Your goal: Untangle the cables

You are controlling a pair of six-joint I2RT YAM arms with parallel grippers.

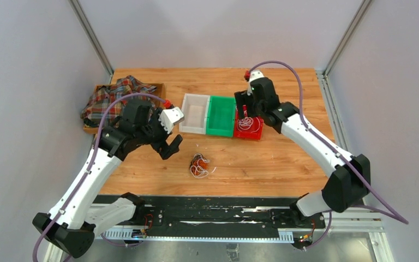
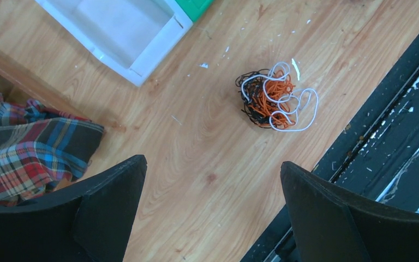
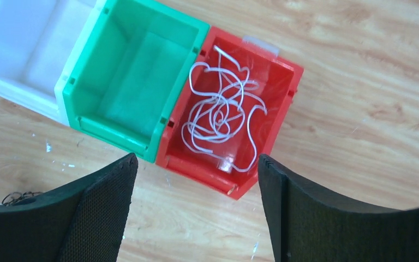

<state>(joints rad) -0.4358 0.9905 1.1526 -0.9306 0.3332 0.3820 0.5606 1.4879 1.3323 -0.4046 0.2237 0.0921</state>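
A tangle of orange, black and white cables (image 1: pixel 198 165) lies on the wooden table near its front edge; it also shows in the left wrist view (image 2: pixel 275 98). A loose curly white cable (image 3: pixel 223 114) lies alone inside the red bin (image 3: pixel 283 93), also in the top view (image 1: pixel 245 124). My left gripper (image 1: pixel 170 144) is open and empty, held above the table to the left of the tangle (image 2: pixel 213 164). My right gripper (image 1: pixel 244 107) is open and empty, hovering above the red bin (image 3: pixel 196 158).
A green bin (image 1: pixel 221 115) and a white bin (image 1: pixel 195 113) stand in a row left of the red bin (image 1: pixel 256 134). A plaid cloth (image 1: pixel 112 95) lies on a wooden tray (image 1: pixel 157 87) at the back left. A black rail (image 1: pixel 207 210) runs along the near edge.
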